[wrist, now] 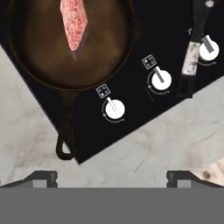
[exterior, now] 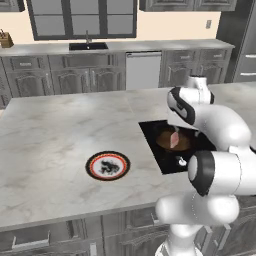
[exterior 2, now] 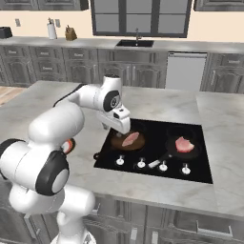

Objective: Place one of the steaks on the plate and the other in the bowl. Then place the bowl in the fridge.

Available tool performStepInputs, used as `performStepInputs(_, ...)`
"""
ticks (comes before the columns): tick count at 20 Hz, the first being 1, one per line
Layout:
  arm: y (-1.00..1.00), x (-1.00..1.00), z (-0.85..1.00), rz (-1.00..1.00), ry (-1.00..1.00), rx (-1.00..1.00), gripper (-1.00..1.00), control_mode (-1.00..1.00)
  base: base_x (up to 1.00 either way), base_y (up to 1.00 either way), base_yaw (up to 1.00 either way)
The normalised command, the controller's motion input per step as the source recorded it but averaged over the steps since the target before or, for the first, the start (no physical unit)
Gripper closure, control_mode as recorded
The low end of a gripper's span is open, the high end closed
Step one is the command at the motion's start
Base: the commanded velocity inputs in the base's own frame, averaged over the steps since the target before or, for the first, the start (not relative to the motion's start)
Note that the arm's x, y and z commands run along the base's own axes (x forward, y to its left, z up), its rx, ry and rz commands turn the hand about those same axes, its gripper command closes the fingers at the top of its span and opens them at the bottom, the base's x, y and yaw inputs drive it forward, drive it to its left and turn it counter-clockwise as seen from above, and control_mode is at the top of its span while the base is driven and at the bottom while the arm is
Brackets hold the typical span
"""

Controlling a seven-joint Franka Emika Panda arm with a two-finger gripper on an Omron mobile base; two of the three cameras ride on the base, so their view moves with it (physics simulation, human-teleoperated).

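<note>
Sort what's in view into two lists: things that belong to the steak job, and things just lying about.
Job:
- steak in the brown pan
- steak in the dark pan
- plate
- gripper, open, above the cooktop's front edge

Lying about:
- brown pan
- dark pan
- cooktop knobs
- sink
- knife block

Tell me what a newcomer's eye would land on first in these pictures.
The white arm, bent over the black cooktop on the island, its open gripper above the left pan. Next, two pink steaks, one in that pan and one in the right pan. Then the orange-rimmed plate alone on the marble counter.
</note>
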Motion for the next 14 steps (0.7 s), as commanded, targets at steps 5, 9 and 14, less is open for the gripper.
performStepInputs(5, -0.21, 0.17, -0.42, -0.03, 0.0, 0.0, -1.0, -1.0, 0.0, 0.0, 0.0)
performStepInputs(9, -0.05, 0.3, -0.32, 0.0, 0.0, 0.0, -1.0, -1.0, 0.0, 0.0, 0.0)
performStepInputs(14, 0.0, 0.32, -0.28, 0.0, 0.0, 0.0, -1.0, -1.0, 0.0, 0.0, 0.0)
